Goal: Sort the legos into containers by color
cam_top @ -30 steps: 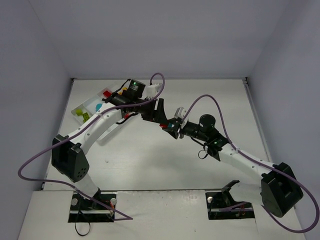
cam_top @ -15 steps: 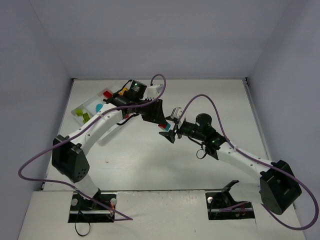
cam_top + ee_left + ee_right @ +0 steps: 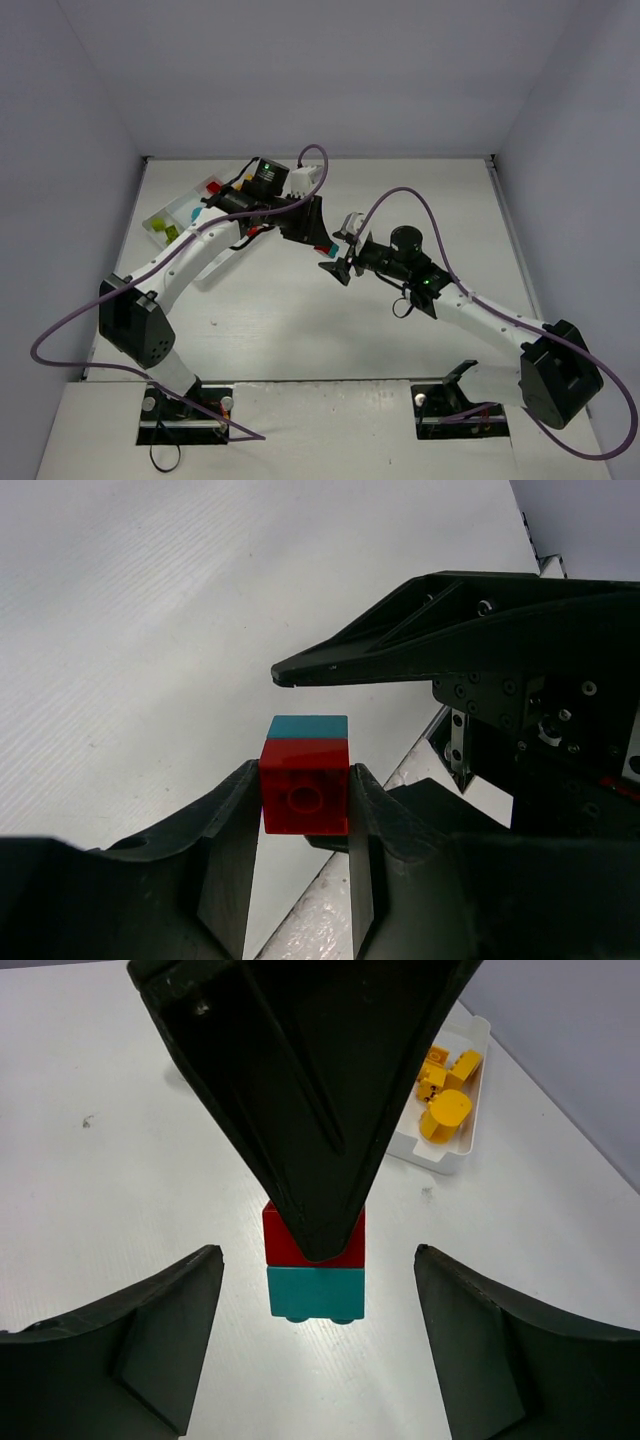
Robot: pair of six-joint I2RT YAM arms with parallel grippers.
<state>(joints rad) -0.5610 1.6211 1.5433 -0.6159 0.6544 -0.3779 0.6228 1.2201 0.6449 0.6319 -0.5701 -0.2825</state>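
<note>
Tray (image 3: 180, 207): top view, far side covered by the left arm (image 3: 190, 255); bricks inside too small to count. Right wrist view: one end only, holding yellow bricks (image 3: 447, 1085). Red brick (image 3: 280, 1245): middle masked by the left arm's fingers (image 3: 300, 1080). Teal brick (image 3: 307, 727): mostly behind the red.

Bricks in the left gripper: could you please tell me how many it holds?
2: a red brick clamped in the left gripper, and a teal brick joined to it, between the fingers of the open right gripper. None seems hidden.
</note>
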